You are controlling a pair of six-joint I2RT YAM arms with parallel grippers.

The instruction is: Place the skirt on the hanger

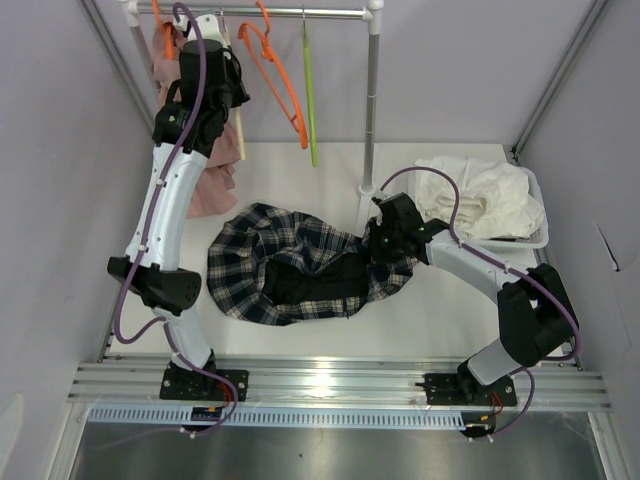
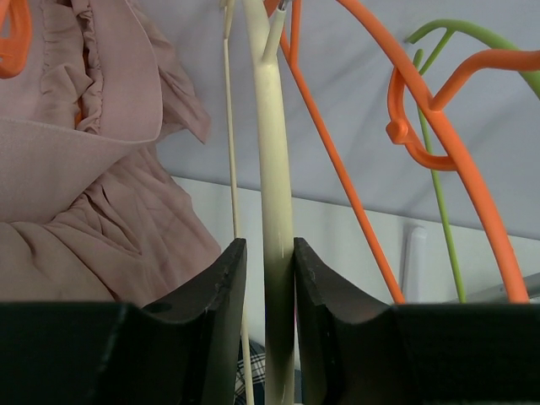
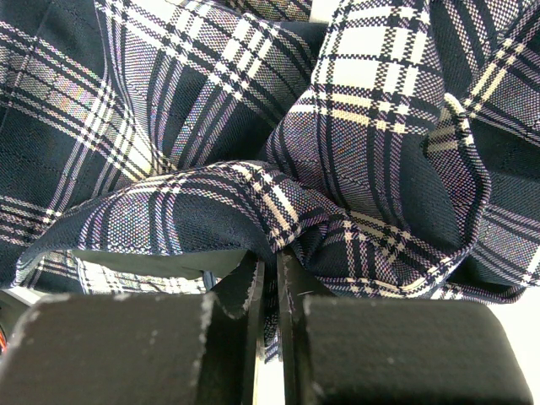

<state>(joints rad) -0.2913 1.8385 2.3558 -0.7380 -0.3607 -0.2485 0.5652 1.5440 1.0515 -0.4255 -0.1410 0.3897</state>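
Observation:
The plaid navy-and-white skirt [image 1: 290,265] lies crumpled on the white table in front of the rail; it fills the right wrist view [image 3: 278,152]. My right gripper [image 1: 385,240] is at the skirt's right edge, shut on a fold of its fabric [image 3: 272,278]. My left gripper [image 1: 225,95] is raised at the rail, part open around the cream hanger [image 2: 275,211], whose bar runs upright between the fingers [image 2: 224,287]. In the top view the cream hanger [image 1: 238,135] hangs beside the left arm.
Orange hangers [image 1: 280,80] and a green hanger [image 1: 309,90] hang on the metal rail [image 1: 300,13]. A pink garment [image 1: 205,180] hangs at the left. The rail's post [image 1: 370,110] stands behind the skirt. A white bin of white cloth [image 1: 490,205] sits right.

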